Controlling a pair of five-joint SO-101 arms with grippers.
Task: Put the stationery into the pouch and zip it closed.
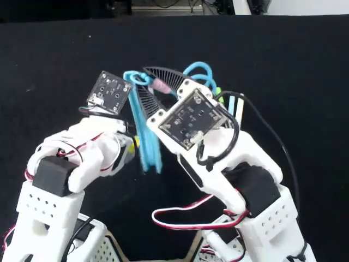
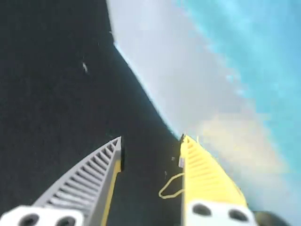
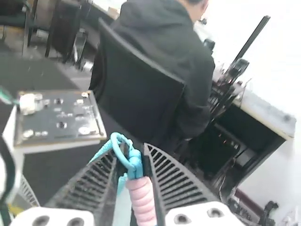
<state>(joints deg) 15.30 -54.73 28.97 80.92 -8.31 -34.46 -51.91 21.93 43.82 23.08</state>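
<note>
A light blue pouch hangs in the air between the two arms. My right gripper is raised above the black table and is shut on the pouch's pink zipper pull, with its blue cord loop between the ribbed black fingers. My left gripper stands open beside the pouch, its yellow finger right against the fabric and bare table showing in the gap. A few stick-like stationery pieces lie past the right arm, partly hidden by it.
The black table has free room on the far side and on both flanks. The left arm's camera board sits close to my right gripper. Another blue cord loop shows behind the right arm.
</note>
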